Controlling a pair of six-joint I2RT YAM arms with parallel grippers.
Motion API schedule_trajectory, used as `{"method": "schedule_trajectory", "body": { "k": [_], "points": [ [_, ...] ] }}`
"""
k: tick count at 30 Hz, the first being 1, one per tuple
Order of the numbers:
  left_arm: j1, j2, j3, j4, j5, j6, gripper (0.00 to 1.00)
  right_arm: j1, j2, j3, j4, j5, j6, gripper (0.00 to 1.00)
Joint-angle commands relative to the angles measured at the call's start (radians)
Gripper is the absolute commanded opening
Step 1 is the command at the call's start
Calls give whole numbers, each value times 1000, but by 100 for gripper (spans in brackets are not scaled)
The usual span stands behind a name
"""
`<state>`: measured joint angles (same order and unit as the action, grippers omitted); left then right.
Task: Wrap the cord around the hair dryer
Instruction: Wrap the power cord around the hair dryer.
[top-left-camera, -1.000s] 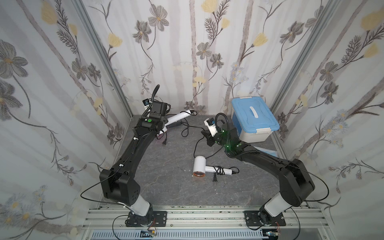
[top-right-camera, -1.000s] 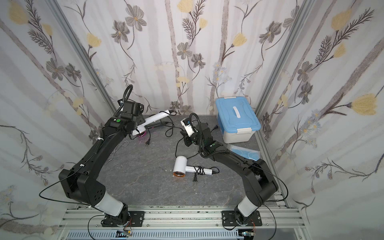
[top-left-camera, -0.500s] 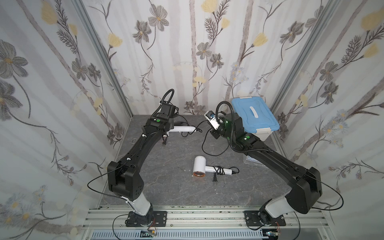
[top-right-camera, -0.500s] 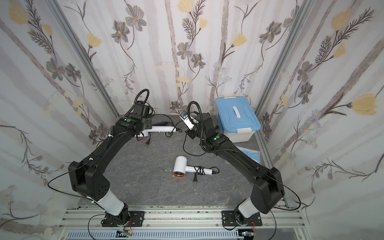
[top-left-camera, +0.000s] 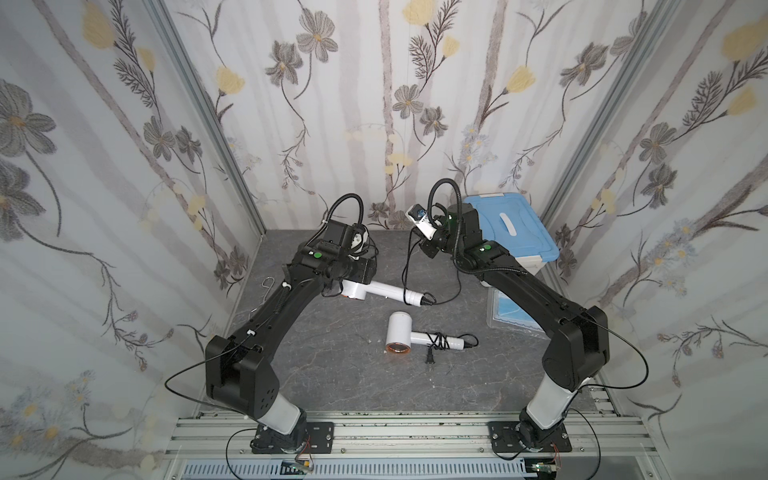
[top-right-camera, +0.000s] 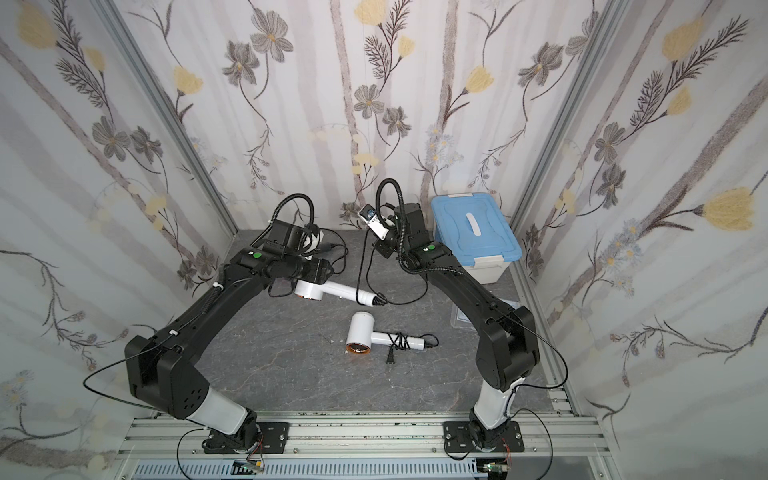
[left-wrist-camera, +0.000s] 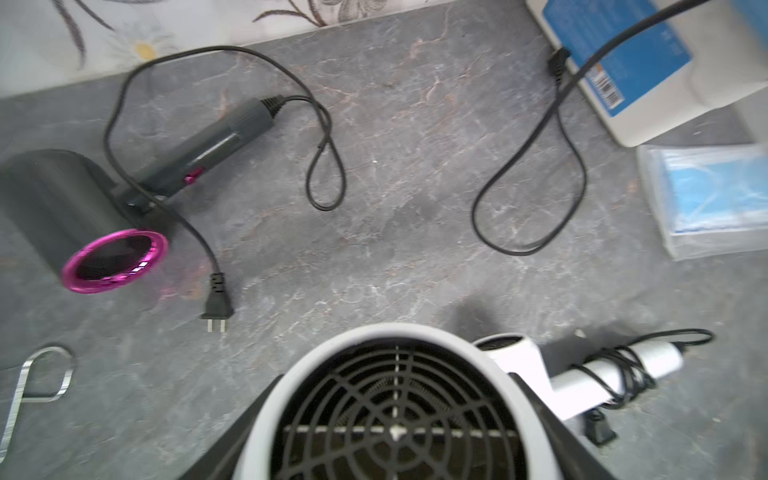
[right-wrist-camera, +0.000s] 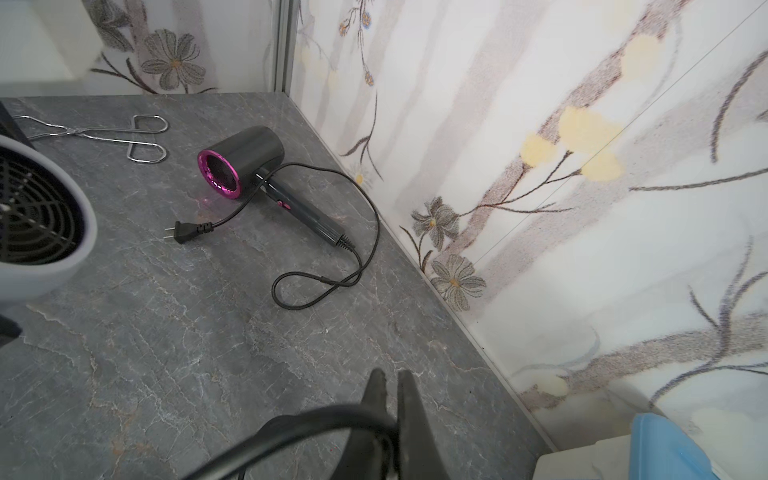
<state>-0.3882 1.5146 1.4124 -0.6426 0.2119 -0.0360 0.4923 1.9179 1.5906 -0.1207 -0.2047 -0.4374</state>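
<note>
Grey marbled tabletop (top-left-camera: 332, 365), floral walls (top-left-camera: 374, 104): left gripper (top-left-camera: 357, 276) clamps the white hair dryer (top-left-camera: 390, 292) by its head, up off the surface toward the back; right gripper (right-wrist-camera: 390, 378) pinches its black cord (right-wrist-camera: 291, 426) tight.

Front surface (top-left-camera: 332, 374) lies open; a wrapped white dryer (top-left-camera: 400, 336) blocks the middle, a blue-lidded box (top-left-camera: 528, 243) the back corner.

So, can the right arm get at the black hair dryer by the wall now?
Probably not yet. The table up to the black hair dryer looks free, but the right hand is shut on the cord of the white hair dryer in the left hand; it must let go first.
</note>
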Motion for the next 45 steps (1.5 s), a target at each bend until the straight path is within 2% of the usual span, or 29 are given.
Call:
{"method": "schedule_trajectory", "body": {
  "k": [1, 6, 9, 17, 22, 25, 28, 34, 40, 45],
  "points": [
    [22, -71, -86, 224, 181, -144, 0, -12, 2, -51, 117, -114, 65, 0],
    [82, -178, -231, 570, 190, -421, 0, -30, -5, -166, 233, -212, 174, 0],
    [114, -217, -276, 693, 146, -547, 0, -35, -6, -231, 308, -248, 235, 0],
    [123, -278, -330, 817, -59, -682, 0, -38, 4, -346, 473, -304, 375, 0],
    [121, -309, -329, 665, -337, -708, 0, -31, -20, -399, 491, -300, 409, 0],
    [121, -319, -334, 573, -482, -719, 0, -11, -30, -380, 408, -269, 390, 0],
    [115, -314, -336, 502, -589, -722, 0, 29, -17, -298, 233, -206, 332, 0],
    [85, -278, -309, 402, -776, -693, 0, 128, -57, -265, 119, -116, 289, 0],
    [56, -154, -208, 300, -861, -605, 0, 219, -90, -177, -1, -19, 221, 0],
    [37, -30, -124, 225, -854, -510, 0, 242, -115, -89, -97, 53, 141, 0]
  ]
}}
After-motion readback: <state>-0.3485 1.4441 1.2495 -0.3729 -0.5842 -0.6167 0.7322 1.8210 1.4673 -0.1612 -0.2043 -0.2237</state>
